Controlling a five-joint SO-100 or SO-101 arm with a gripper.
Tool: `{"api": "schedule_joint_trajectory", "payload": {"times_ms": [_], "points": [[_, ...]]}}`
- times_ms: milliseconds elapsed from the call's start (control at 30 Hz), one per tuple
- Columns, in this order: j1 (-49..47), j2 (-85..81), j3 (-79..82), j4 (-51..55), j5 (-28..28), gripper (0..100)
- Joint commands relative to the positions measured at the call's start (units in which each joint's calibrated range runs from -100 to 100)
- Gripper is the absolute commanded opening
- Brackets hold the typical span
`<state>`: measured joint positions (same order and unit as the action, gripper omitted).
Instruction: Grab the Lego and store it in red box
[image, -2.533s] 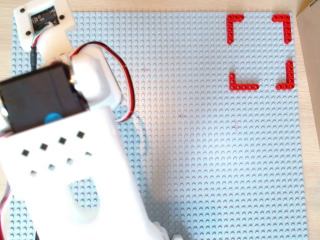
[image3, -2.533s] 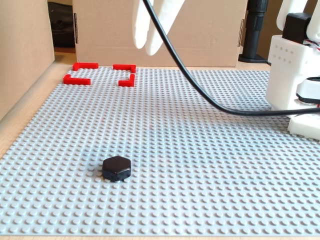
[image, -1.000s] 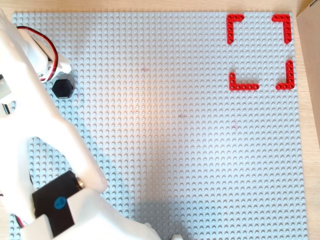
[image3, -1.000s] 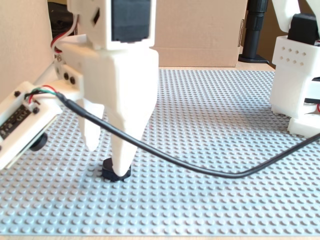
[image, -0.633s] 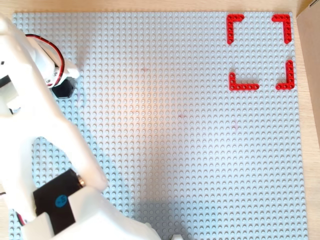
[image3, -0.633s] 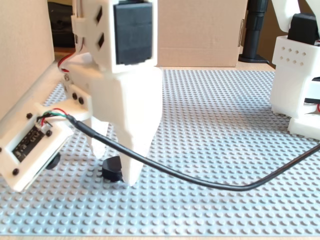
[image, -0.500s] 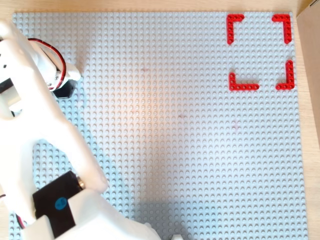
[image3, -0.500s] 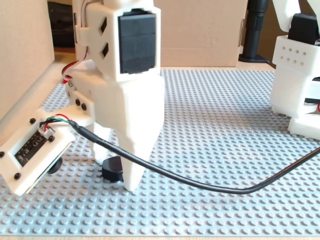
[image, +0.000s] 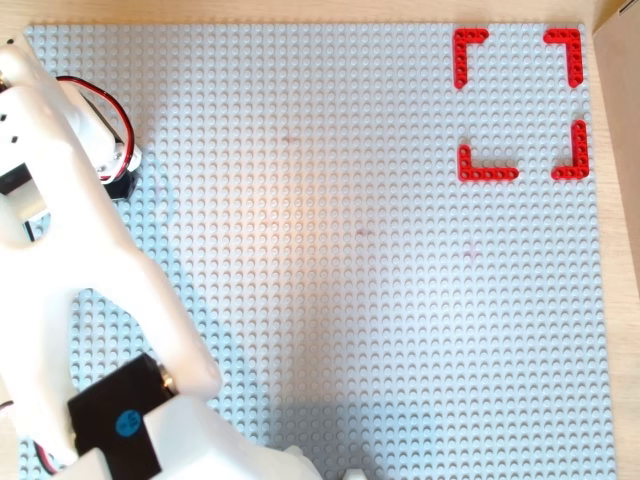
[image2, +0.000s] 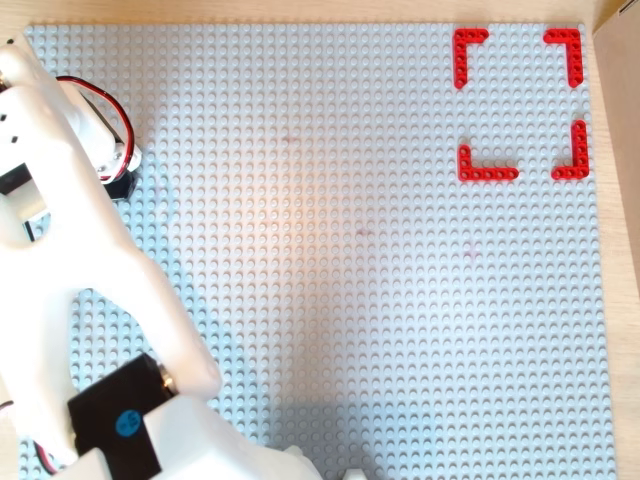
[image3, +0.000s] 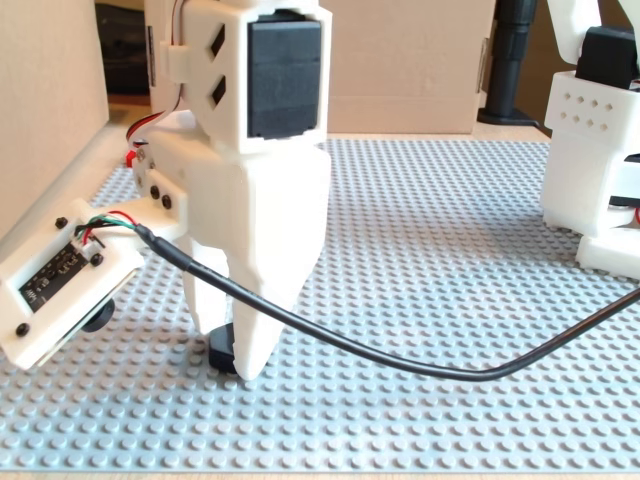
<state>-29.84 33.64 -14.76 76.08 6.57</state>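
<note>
Gripper (image3: 228, 345) down on baseplate, fingers clamped on the Lego (image3: 221, 352); red box (image: 520, 105) lies well beyond it, far corner

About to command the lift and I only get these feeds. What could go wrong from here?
1. The Lego shows only as a sliver between the gripper fingers; the grip may be partial and slip.
2. The black cable sags near the baseplate and might snag studs.
3. The red box has gapped sides across the plate; a loose drop could slide out.
</note>
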Motion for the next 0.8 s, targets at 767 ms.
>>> {"api": "schedule_joint_trajectory", "payload": {"times_ms": [767], "points": [[0.0, -22.7, -20.2, 22.7, 0.3, 9]]}}
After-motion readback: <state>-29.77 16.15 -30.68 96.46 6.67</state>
